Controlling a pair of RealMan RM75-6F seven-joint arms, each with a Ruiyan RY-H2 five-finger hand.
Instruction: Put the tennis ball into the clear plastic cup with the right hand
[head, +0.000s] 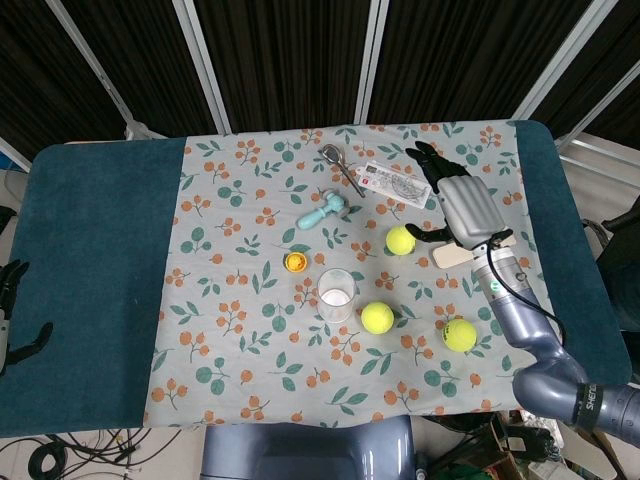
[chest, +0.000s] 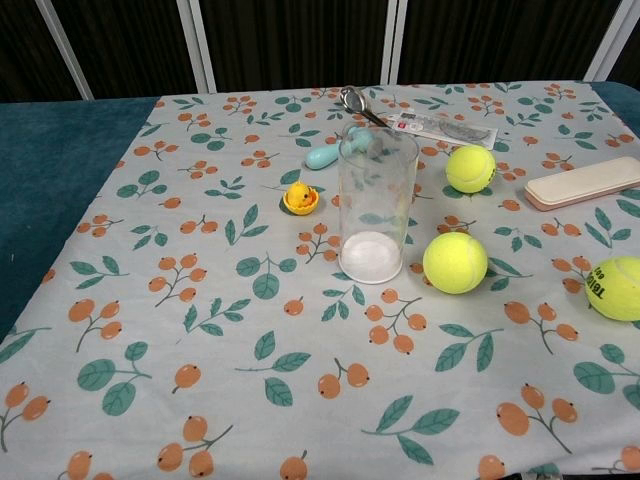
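Our right hand (head: 468, 208), fingers spread and holding nothing, hovers at three o'clock of a yellow felt tennis ball (head: 400, 239); the upright clear plastic cup (head: 336, 294) is ball-free.

A robot lab or test cell: black curtain panels (head: 280, 60) in white frames wall off the tabletop (head: 90, 260), which wears teal felt under a leaf-and-berry print cloth (head: 250, 330), with loose cables (head: 60, 458) on the floor.
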